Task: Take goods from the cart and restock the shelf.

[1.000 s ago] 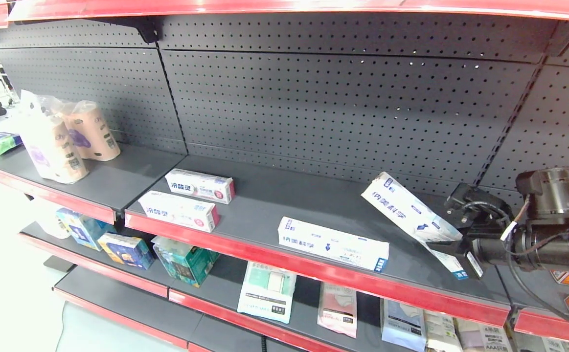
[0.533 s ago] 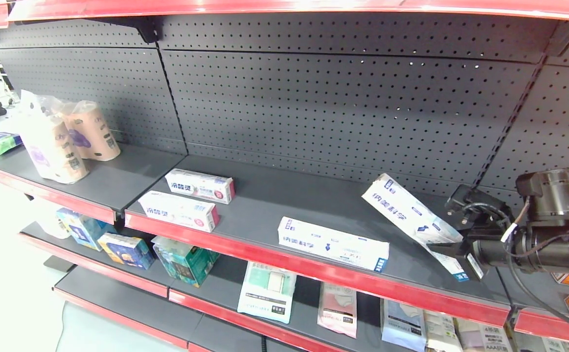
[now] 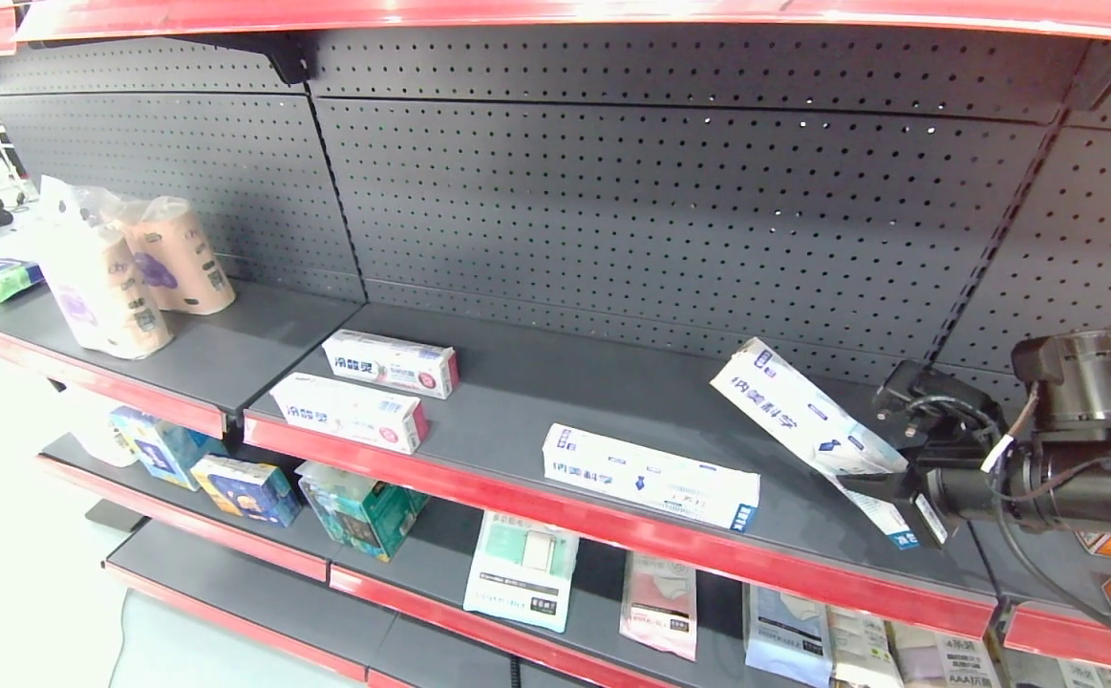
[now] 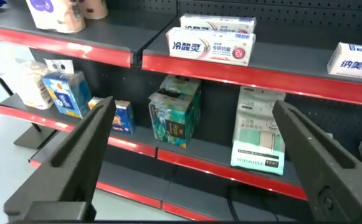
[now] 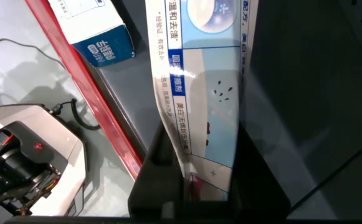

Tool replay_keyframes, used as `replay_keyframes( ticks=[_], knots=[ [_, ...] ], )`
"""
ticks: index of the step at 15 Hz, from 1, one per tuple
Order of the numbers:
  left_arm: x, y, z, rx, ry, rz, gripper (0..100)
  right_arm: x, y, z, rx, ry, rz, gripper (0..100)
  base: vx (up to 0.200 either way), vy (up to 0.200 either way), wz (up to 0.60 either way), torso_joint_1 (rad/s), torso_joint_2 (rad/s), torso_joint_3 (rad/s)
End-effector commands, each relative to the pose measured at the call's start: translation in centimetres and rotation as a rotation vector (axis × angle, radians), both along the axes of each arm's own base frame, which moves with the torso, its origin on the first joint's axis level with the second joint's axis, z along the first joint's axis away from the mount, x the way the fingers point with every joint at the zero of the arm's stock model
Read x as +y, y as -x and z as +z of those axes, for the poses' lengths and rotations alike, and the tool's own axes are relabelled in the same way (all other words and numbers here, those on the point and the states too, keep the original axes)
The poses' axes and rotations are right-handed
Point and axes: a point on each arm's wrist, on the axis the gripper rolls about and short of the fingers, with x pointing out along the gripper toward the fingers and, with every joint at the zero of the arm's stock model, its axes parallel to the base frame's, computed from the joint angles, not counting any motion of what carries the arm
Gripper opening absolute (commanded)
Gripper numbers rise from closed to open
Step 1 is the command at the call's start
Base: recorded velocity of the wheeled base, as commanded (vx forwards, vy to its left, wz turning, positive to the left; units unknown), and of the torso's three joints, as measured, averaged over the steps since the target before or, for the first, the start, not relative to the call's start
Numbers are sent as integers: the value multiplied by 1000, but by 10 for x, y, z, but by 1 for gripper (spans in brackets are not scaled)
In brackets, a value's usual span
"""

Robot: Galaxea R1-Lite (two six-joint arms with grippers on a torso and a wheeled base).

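Head view showed the right gripper [image 3: 885,489] at the right end of the dark grey metal shelf board [image 3: 536,387] with its red front strip, its fingers pinching the lower end of a long white-and-blue cardboard box [image 3: 799,413]. That box was tilted, its upper end raised toward the black pegboard back panel [image 3: 660,210] and its lower end near the red strip; whether it touched the board could not be told. In the right wrist view the two black fingers [image 5: 159,168] pressed on either side of the same box [image 5: 199,81]. A second box of the same kind [image 3: 651,475] lay flat just beside it along the front edge. Farther to the left lay two white-and-pink toothpaste cartons [image 3: 350,411], one behind the other. In the left wrist view the left gripper [image 4: 192,111] had its fingers spread wide with nothing between them, facing the lower shelves, where a teal carton [image 4: 176,112] stood.
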Motion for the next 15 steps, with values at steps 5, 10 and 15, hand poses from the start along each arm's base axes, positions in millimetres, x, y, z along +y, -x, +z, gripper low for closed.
replay_keyframes(
  ticks=[5,10,15],
  knots=[
    [0,0,0,-1,0,0,100,-3,-5,4,-19,-4,-12,0,0,0,0,0,0,0],
    [0,0,0,-1,0,0,100,-12,-2,-1,5,-17,-33,0,0,0,0,0,0,0],
    [0,0,0,-1,0,0,100,-3,-9,-4,4,5,18,0,0,0,0,0,0,0]
  ],
)
